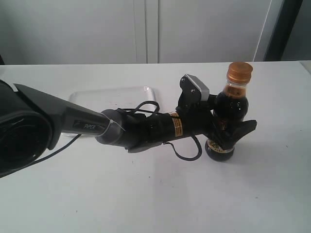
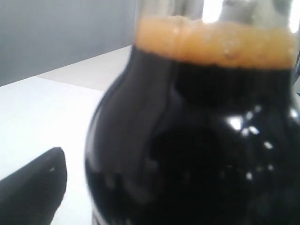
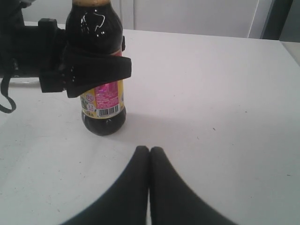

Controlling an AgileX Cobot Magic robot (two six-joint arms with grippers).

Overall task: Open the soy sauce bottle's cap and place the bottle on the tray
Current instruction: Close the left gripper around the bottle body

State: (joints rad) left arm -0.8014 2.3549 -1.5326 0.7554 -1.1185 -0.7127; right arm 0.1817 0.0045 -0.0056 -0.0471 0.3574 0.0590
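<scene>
Operator: Status of the left fingers (image 1: pixel 240 132)?

Technician: Spread wide. The two matte black, wedge-shaped fingers bracket the soy sauce bottle (image 1: pixel 232 102) at mid-body, one on each side. The near finger lies across the top edge of the label (image 3: pixel 104 101). Whether it presses on the plastic cannot be told.

Operator: Bottle position and build?

Technician: Upright between the left fingers, base on the table (image 1: pixel 146 194). Clear, glossy plastic with rounded shoulders and a narrow neck. Dark brown-black liquid fills it, topped by a band of tan froth (image 2: pixel 211 44). The label is yellow and pink with a barcode and shows below the near finger.

Operator: Cap?

Technician: The cap (image 1: pixel 240 71) is round and copper-orange. It is seated down on the neck, above the left fingers and clear of them.

Operator: Tray?

Technician: The tray (image 1: pixel 112 94) is flat and white, with rounded corners and a low rim. It lies back along the left arm (image 1: pixel 141 128), well apart from the fingertips, and that arm hides part of it. The bottle stands on the table, off the tray.

Operator: Right fingers (image 3: pixel 136 187)?

Technician: Pressed together tip to tip, nothing between them. They are smooth and black, flaring outward toward the base. The bottle stands ahead of their tips, well apart, across the plain white table.
</scene>
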